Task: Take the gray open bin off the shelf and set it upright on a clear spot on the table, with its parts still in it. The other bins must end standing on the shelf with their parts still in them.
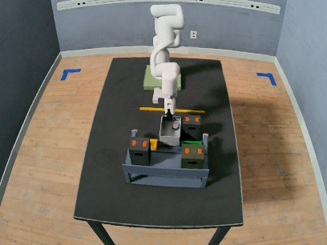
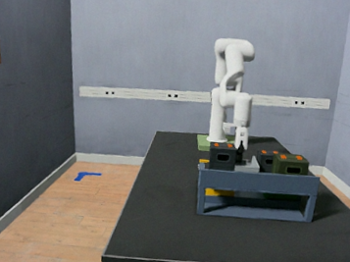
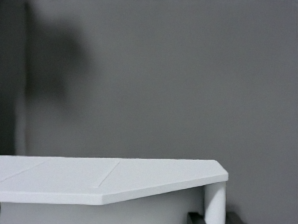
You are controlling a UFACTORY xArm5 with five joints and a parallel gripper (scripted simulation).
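Observation:
The gray open bin (image 1: 170, 131) is at the back edge of the blue-gray shelf (image 1: 166, 162), between the other bins, and looks slightly tilted. A small gray part (image 1: 175, 126) lies inside it. My gripper (image 1: 169, 114) points down and is shut on the bin's rear wall. In the exterior view the gripper (image 2: 241, 145) stands just behind the shelf (image 2: 255, 193), and the gray bin's upper part shows to the right of a dark bin. In the wrist view only the gripper's pale body (image 3: 110, 180) shows against the dark table; the fingers are out of sight.
On the shelf stand a dark bin at the left (image 1: 139, 150), a dark bin at the back right (image 1: 191, 125) and an olive bin at the front right (image 1: 192, 156). A yellow piece (image 1: 153, 143) lies beside the left bin. A yellow bar (image 1: 172, 109) lies on the table behind the shelf.

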